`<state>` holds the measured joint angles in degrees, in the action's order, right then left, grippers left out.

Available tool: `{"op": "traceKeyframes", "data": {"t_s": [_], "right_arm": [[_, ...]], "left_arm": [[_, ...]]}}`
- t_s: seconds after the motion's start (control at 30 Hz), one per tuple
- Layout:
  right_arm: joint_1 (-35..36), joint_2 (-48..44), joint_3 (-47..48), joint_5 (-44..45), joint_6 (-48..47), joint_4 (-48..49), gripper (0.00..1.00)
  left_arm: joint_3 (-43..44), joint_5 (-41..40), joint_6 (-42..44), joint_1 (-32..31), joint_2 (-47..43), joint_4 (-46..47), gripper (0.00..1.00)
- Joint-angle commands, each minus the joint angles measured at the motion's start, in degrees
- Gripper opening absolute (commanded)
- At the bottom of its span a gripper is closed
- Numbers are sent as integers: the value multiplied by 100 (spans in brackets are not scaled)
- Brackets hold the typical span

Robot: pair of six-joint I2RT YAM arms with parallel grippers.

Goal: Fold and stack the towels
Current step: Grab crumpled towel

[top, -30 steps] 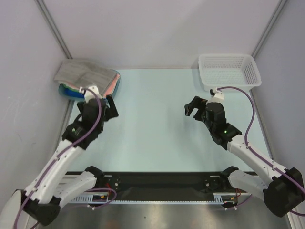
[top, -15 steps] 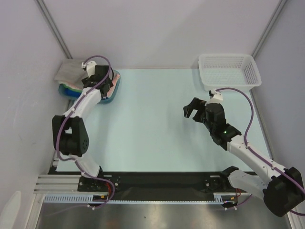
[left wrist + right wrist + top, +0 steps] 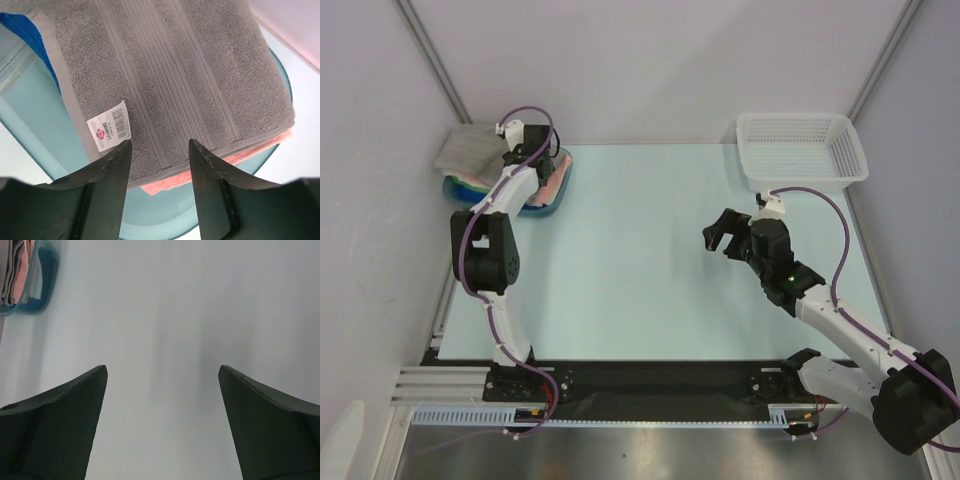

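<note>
The towels lie stacked in a blue tray [image 3: 548, 203] at the far left. A grey towel [image 3: 470, 150] is on top, with salmon pink [image 3: 558, 180] under it. My left gripper [image 3: 530, 157] hovers open over the stack. In the left wrist view the grey towel [image 3: 170, 75] with its white tag [image 3: 109, 131] fills the frame. A salmon edge [image 3: 250, 152] and a blue towel [image 3: 25, 30] peek out, and my left gripper [image 3: 160, 147] holds nothing. My right gripper [image 3: 720, 232] is open and empty over bare table [image 3: 162, 371].
A white perforated basket [image 3: 800, 145] stands at the far right corner. The tray rim [image 3: 165, 212] shows below the towels. The stack also appears small at the upper left of the right wrist view [image 3: 15, 270]. Walls close in behind and at both sides.
My left arm has swung out from the near left of the table to over the tray and its towel stack. The right gripper has barely moved.
</note>
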<state>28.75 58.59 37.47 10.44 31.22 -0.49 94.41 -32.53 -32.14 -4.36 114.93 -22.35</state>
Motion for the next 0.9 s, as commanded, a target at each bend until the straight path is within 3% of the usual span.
{"op": "traceKeyframes", "data": {"t_s": [0.0,0.1,0.17,0.23,0.4,0.57,0.6,0.87], "right_arm": [[-19,12,-3,-42,-46,216,100],[-28,-5,-21,-59,-55,234,100],[-28,12,-21,-59,-55,251,100],[-28,21,-38,-59,-46,269,100],[-28,109,-38,-68,-55,286,100],[-28,170,-38,-59,-46,304,100],[-28,197,-38,-51,-46,295,100],[-28,276,-12,-24,-55,304,100]], "left_arm": [[297,115,-100,102,73,108,55],[271,159,-126,146,108,81,55],[218,142,-143,164,82,117,70],[69,107,-126,172,29,248,76],[-55,151,-135,243,55,301,76],[-54,212,-143,269,196,301,64],[-63,204,-161,269,187,301,55],[-2,529,-47,269,266,459,27]]}}
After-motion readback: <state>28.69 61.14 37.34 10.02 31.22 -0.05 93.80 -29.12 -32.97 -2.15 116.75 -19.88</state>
